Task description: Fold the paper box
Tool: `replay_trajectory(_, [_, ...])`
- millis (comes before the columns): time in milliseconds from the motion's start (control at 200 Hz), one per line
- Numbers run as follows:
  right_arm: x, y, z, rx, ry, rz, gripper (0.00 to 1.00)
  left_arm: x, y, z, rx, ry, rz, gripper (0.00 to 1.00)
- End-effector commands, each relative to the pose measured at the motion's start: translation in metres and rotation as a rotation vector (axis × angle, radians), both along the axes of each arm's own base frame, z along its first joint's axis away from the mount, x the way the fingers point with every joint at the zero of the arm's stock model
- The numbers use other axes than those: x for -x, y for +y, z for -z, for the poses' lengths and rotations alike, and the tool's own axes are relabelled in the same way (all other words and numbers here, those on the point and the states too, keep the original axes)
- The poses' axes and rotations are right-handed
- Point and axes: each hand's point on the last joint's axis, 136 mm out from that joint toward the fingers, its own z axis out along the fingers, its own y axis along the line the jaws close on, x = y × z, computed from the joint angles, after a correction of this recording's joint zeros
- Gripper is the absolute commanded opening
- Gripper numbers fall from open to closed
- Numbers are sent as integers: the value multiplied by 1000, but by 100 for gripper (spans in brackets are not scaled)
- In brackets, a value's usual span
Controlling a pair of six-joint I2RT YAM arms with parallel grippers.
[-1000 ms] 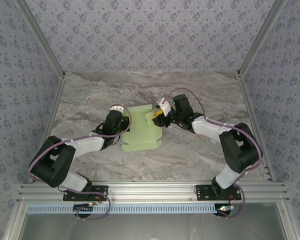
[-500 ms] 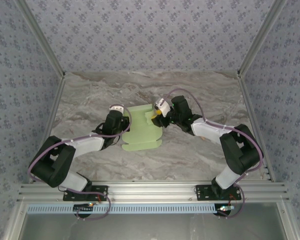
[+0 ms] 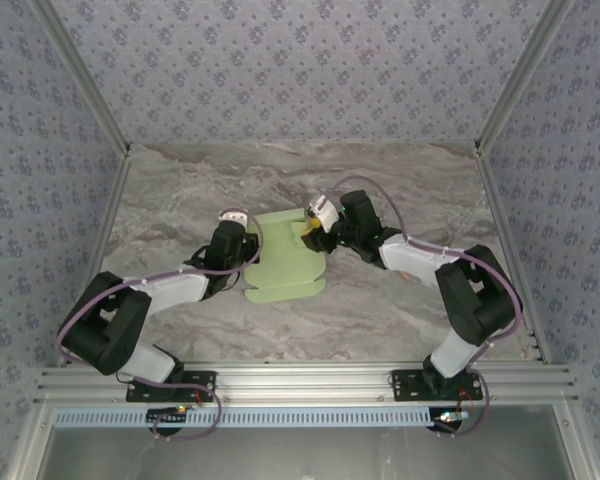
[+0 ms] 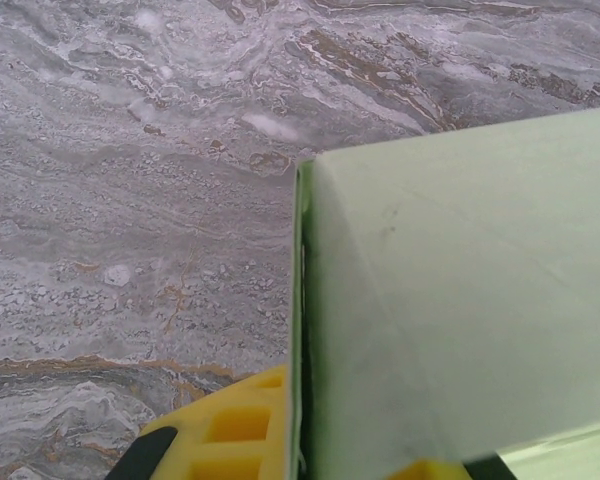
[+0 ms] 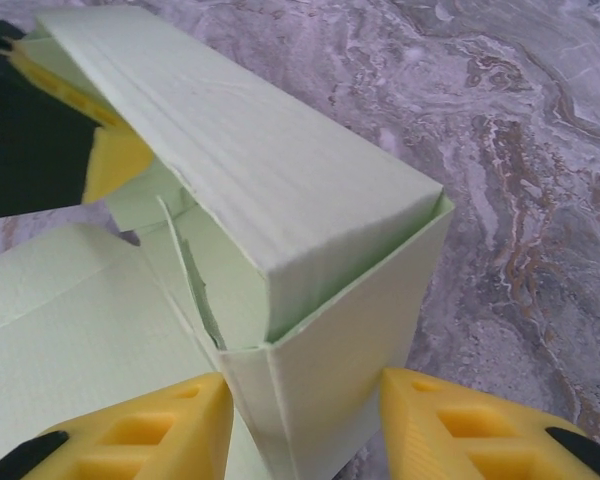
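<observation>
On the grey marbled bench, the left gripper pinches the left edge of the paper box lying mid-bench and should anchor it firmly while the right gripper, part-spread astride the raised wall with its grip unclear, squares that wall along its crease.

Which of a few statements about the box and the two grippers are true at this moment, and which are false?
1. The left gripper is shut on an edge of the paper box. True.
2. The paper box lies completely flat. False: part of it is folded up into walls.
3. The fingers of the right gripper stand on either side of a raised corner of the box. True.
4. The box lies in a far corner of the table. False: it lies around the table's middle.
</observation>
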Motion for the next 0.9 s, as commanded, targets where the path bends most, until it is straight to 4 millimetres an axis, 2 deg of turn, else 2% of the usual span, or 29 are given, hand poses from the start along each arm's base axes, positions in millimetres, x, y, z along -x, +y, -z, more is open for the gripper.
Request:
replay_trajectory(0, [-18, 12, -19, -25, -67, 72, 41, -3, -20, -11, 24, -20, 63, 5])
replay_trajectory(170, [-28, 9, -18, 18, -96, 223, 36, -2, -22, -10, 21, -13, 64, 6])
replay_trajectory(325, [-37, -3, -22, 32, -98, 386, 32, -2, -25, -8, 17, -6, 71, 6])
replay_trajectory(515, [-40, -10, -21, 30, -62, 498, 29, -3, -27, -7, 14, -4, 71, 6])
replay_trajectory(894, [-47, -27, -1, 85, -5, 707, 20, -1, -29, -8, 15, -7, 75, 5])
